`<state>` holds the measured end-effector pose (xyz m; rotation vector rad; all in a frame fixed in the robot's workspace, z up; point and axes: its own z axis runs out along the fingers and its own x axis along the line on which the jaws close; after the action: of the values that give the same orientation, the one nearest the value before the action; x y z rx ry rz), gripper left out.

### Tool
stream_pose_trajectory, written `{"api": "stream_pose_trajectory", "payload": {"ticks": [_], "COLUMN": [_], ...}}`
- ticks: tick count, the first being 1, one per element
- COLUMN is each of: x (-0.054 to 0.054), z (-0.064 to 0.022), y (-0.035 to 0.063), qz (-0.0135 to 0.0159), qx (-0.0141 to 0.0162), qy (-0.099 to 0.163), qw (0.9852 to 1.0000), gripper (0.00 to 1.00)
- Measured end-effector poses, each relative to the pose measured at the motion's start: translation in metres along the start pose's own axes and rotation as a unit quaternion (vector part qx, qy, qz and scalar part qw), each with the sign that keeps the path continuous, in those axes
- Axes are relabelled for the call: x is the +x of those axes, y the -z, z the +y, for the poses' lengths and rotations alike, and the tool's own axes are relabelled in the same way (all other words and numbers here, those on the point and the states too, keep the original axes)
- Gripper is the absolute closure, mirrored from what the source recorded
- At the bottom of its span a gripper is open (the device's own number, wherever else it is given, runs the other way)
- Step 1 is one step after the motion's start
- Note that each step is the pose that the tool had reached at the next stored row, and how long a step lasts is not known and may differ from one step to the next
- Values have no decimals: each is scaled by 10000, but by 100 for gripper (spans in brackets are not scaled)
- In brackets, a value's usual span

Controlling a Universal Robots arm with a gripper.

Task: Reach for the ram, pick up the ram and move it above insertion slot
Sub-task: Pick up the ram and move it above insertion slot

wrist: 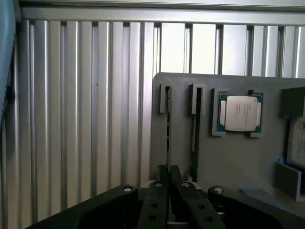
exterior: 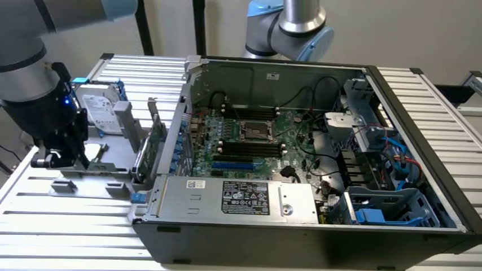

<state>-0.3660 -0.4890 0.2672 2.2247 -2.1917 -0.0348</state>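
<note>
The ram (wrist: 168, 125) is a thin green stick seen edge-on, held in my gripper, lifted out of its slot in the grey holder plate (wrist: 228, 157). A second ram stick (wrist: 195, 129) stands in the slot beside it. My gripper (wrist: 168, 174) sits at the near end of the first stick, its two black fingers (wrist: 161, 172) pressed close together with the stick's edge running between them. In the exterior view my gripper (exterior: 69, 162) hangs low over the holder plate (exterior: 113, 152), at the exterior view's left of the open computer case. The motherboard's black insertion slots (exterior: 249, 149) lie inside the case.
A processor chip (wrist: 240, 113) rests in a pocket of the holder. A silver hard drive (exterior: 101, 110) and an upright green expansion card (exterior: 156, 141) stand between my gripper and the case wall (exterior: 180, 118). A second robot arm (exterior: 297, 25) stands behind the case. The power supply (exterior: 233, 197) fills the case's front.
</note>
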Motion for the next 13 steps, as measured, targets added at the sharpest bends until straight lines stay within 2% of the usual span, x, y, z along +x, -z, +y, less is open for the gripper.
{"api": "stream_pose_trajectory", "payload": {"ticks": [2, 13], "x": [1, 5], "z": [-42, -309], "y": [89, 598], "qz": [-4, -72], "qx": [0, 0], "qy": [7, 53], "qw": [10000, 10000], "gripper": [86, 86]}}
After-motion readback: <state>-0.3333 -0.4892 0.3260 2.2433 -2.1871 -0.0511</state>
